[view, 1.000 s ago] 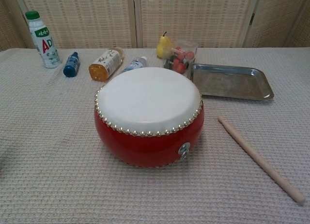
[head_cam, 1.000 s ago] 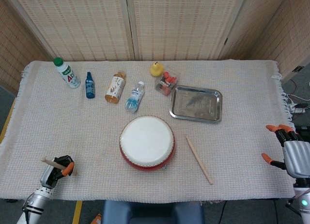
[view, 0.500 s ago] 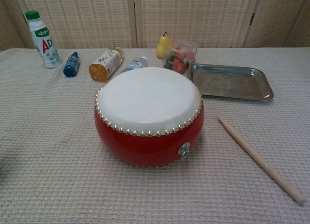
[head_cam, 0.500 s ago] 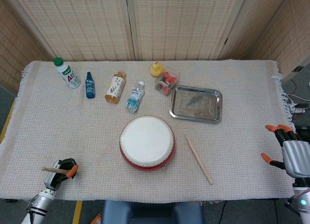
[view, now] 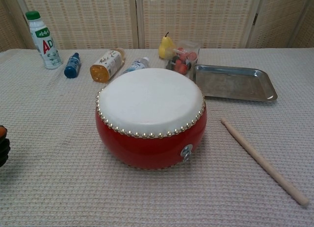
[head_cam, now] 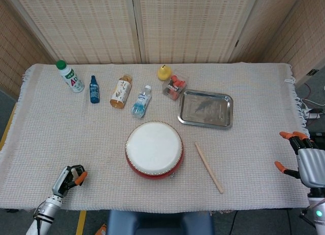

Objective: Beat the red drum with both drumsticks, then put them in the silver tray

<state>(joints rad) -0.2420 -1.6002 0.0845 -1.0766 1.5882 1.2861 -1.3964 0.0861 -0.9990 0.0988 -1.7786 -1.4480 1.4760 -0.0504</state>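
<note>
One wooden drumstick [head_cam: 209, 168] was seen lying flat on the cloth just to the right of the red drum [head_cam: 154, 149], well apart from both hands, with the silver tray [head_cam: 205, 109] lying behind it. The left hand [head_cam: 69, 177] was kept low at the near left edge with its fingers curled in, and it could not be told whether anything was held in them. The right hand [head_cam: 304, 161] was held off the right edge with its fingers spread and nothing in them.
</note>
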